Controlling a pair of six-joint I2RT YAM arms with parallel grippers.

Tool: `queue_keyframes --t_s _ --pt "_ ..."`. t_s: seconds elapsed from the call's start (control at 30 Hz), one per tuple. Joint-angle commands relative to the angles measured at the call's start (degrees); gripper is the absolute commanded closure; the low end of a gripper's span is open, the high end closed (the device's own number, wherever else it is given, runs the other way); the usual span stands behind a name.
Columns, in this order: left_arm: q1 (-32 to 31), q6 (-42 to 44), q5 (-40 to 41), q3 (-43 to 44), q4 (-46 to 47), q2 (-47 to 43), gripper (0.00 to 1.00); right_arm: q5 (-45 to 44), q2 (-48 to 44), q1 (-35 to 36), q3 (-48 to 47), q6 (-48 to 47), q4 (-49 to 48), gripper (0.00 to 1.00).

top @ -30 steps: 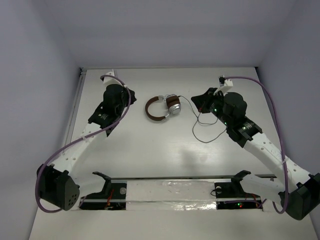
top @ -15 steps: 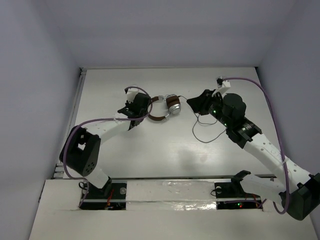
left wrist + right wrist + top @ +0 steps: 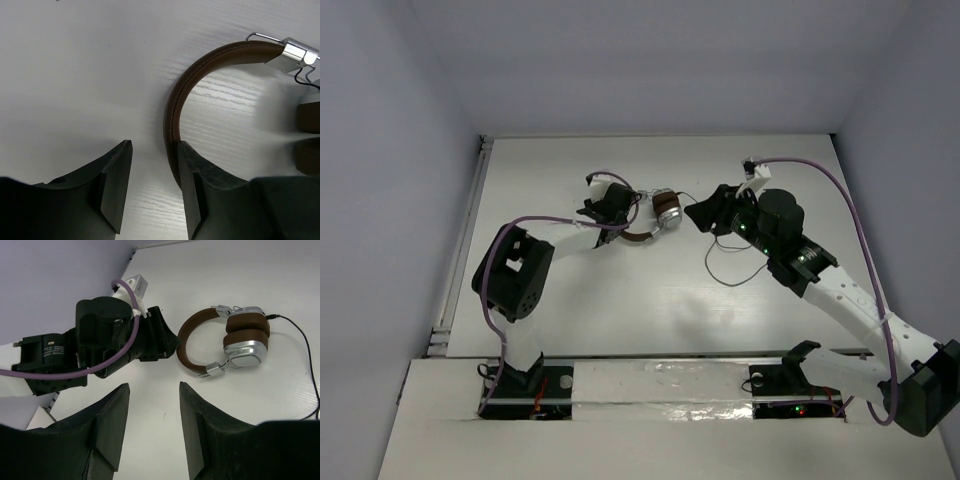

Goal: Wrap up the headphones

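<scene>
Since a second ago the left arm has come down low over the white surface [image 3: 620,320]. The right arm has edged a little closer, and both claws have gone from shut to parted.

The left claw [image 3: 623,207] now stands open with nothing gripped. From its wrist camera, the left claw [image 3: 153,150] has bare surface between its fingers, and the brown headband [image 3: 175,100] curves past the inner edge of one finger; whether they touch I cannot tell.

The headphones [image 3: 655,215] lie flat near the middle of the far half of the surface, between the two claws, with the earcups [image 3: 246,337] stacked together on the right-hand end.

The right claw [image 3: 698,212] hovers high above the surface, jaws apart and empty. The thin dark cord [image 3: 730,265] trails loose from the earcups and loops on the surface under the right arm.
</scene>
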State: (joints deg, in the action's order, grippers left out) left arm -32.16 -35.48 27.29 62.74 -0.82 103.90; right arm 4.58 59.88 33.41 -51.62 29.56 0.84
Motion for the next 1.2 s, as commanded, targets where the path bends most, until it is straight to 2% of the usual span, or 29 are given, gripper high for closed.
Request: queue_keyframes --t_s 0.0,0.33,0.4,0.47,0.53,0.63,0.77,0.87,0.97,1.13,1.17 --pt "-0.01 0.50 -1.44 2.21 2.03 1.48 0.61 1.04 -0.20 0.69 -0.07 -1.08 -3.21 0.49" --pt "-0.01 1.03 -2.59 3.35 3.63 5.79 0.61 0.96 0.15 0.69 0.02 -1.26 -3.30 0.51" --pt "-0.01 1.29 -3.12 3.18 4.16 6.32 0.68 0.87 0.41 0.69 -0.06 -1.26 -3.13 0.51" --pt "0.52 2.25 -3.03 4.14 3.90 7.19 0.80 0.78 0.50 0.69 -0.06 -1.17 -3.21 0.51" --pt "1.22 3.14 -2.59 4.76 3.11 7.72 0.86 0.61 0.42 0.69 -0.06 -1.08 -3.21 0.51" --pt "2.54 5.51 -1.28 5.29 2.41 7.81 0.85 -1.05 0.59 0.69 -0.15 -0.38 -3.13 0.51" --pt "4.03 8.58 -0.92 6.08 1.70 7.72 0.66 -3.87 1.29 0.69 -0.42 1.20 -3.30 0.52" --pt "4.56 10.08 -1.62 7.22 1.26 8.86 0.61 -4.32 2.17 0.69 0.46 2.52 -4.71 0.54" --pt "4.56 9.39 -6.09 6.61 0.99 9.13 0.61 -3.44 2.96 0.69 0.64 3.31 -5.32 0.72" --pt "4.56 8.24 -7.78 4.40 2.41 8.25 0.62 -3.35 2.79 0.69 1.25 3.22 -6.38 0.72" --pt "4.56 8.24 -7.52 5.10 1.97 9.21 0.64 -3.26 2.88 0.69 1.17 3.31 -6.47 0.71"
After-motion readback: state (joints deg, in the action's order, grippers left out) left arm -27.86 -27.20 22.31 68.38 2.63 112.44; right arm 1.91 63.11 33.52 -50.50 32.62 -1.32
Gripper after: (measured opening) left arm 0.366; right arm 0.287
